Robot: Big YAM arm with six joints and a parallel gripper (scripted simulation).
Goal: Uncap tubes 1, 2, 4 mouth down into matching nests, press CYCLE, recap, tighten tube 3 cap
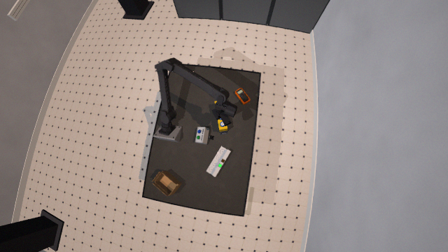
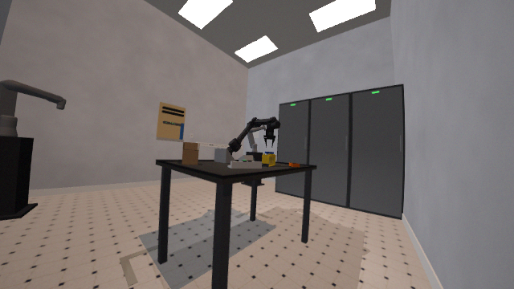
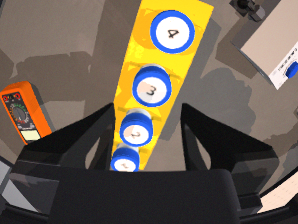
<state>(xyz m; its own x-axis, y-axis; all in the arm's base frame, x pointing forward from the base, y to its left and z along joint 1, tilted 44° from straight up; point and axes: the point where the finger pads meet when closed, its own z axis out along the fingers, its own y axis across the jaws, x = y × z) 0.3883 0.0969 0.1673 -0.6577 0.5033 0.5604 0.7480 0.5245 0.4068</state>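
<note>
Above the yellow decapping station (image 1: 222,129) (image 2: 268,160) (image 3: 192,47), the end effector (image 2: 270,146) (image 3: 148,110) is spread around nothing. All four blue-rimmed caps sit on the station's tubes; beside it, the cap tray (image 1: 213,169) (image 2: 246,164) shows green.

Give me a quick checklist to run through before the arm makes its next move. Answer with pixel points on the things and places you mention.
1. All four tubes capped: ok, blue caps 1 (image 3: 125,160), 2 (image 3: 136,129), 3 (image 3: 152,87) and 4 (image 3: 172,32) sit on the yellow station (image 1: 222,129) (image 2: 268,160) (image 3: 192,57).
2. Gripper (image 2: 269,146) (image 3: 148,110) open and holding nothing: ok.
3. Green lamp (image 1: 220,166) lit on the cap tray (image 1: 211,171) (image 2: 246,164): ok.
4. Cap 3 screwed fully down: cannot tell.
5. Multimeter (image 1: 242,96) (image 2: 294,164) (image 3: 24,111) away from the station: ok.
</note>
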